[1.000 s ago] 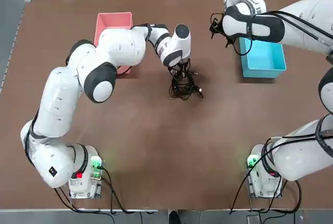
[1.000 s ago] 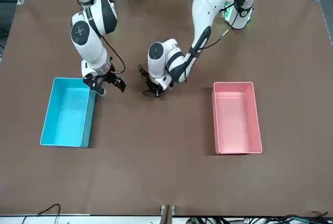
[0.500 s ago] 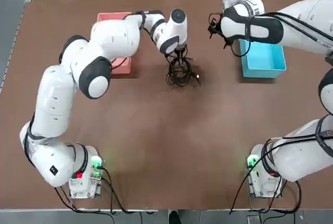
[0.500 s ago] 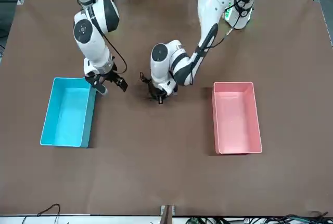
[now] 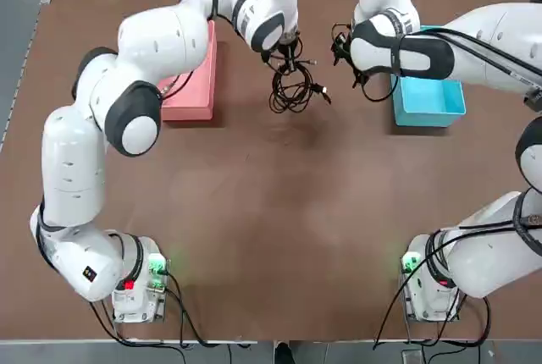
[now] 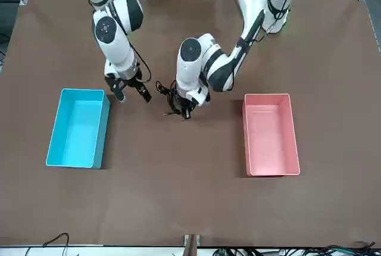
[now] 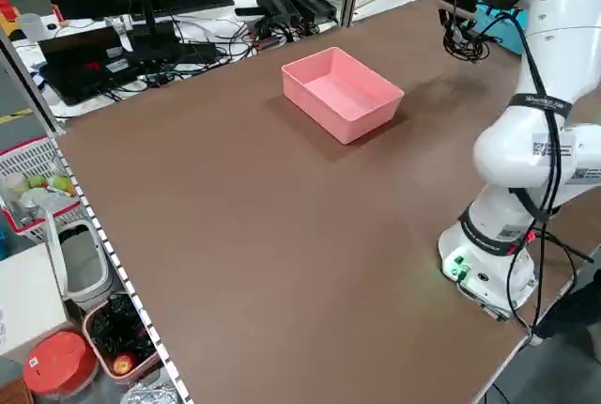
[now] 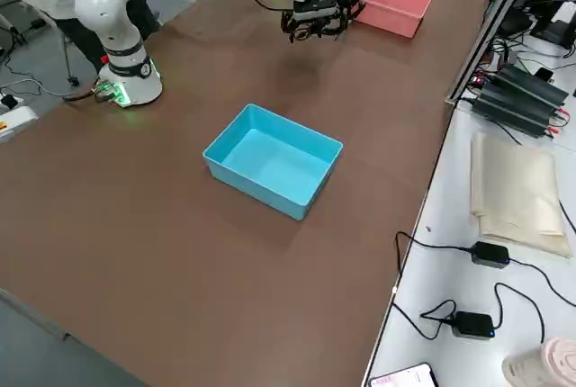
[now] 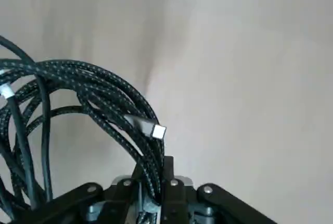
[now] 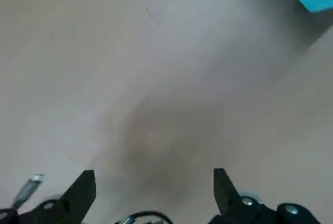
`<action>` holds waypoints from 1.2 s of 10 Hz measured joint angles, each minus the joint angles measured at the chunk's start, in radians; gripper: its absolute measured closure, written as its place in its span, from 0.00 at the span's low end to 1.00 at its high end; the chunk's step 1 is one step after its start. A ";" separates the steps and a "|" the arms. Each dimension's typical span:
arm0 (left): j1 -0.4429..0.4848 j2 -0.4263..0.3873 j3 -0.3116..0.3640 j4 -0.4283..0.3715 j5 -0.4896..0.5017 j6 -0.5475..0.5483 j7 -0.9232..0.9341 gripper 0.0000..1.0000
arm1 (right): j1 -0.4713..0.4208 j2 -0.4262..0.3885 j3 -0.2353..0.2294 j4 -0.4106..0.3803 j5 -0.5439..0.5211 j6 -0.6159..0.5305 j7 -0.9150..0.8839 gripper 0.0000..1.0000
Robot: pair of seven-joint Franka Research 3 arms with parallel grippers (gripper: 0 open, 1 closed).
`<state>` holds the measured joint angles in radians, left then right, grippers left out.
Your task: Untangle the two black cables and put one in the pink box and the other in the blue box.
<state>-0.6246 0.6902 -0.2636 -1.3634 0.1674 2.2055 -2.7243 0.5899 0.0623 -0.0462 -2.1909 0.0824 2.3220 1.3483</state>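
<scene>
Shifted left claw (image 9: 153, 203), braided loops (image 9: 99, 99).

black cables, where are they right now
In the top view, the black cables hang in a coil from the left gripper, between the pink box and the blue box, nearer the pink one.

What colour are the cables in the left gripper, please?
Black with small pale flecks on the braided sleeve of the cables, clearest in the left wrist view.
</scene>
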 joint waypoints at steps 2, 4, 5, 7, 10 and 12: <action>0.000 -0.010 -0.007 0.033 -0.026 -0.032 0.000 0.85 | 0.020 0.006 0.000 0.000 0.000 -0.003 0.093 0.00; 0.000 -0.011 -0.009 0.049 -0.047 -0.033 -0.001 0.85 | 0.040 0.007 0.000 0.000 0.000 -0.005 0.175 0.00; 0.001 -0.011 -0.009 0.058 -0.059 -0.033 -0.001 0.85 | 0.051 0.007 0.000 0.001 0.000 -0.012 0.207 0.00; 0.003 -0.011 -0.007 0.070 -0.075 -0.034 -0.002 0.85 | 0.062 0.007 0.000 0.010 0.000 -0.047 0.249 0.00; 0.003 -0.011 -0.007 0.071 -0.079 -0.036 -0.003 0.85 | 0.065 0.007 0.000 0.046 0.002 -0.120 0.266 0.00; 0.003 -0.010 -0.006 0.071 -0.079 -0.038 -0.005 0.85 | 0.070 0.007 0.002 0.064 0.003 -0.131 0.290 0.00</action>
<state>-0.6215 0.6801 -0.2693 -1.2926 0.0888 2.1675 -2.7292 0.6598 0.0690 -0.0441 -2.1271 0.0859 2.1911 1.6384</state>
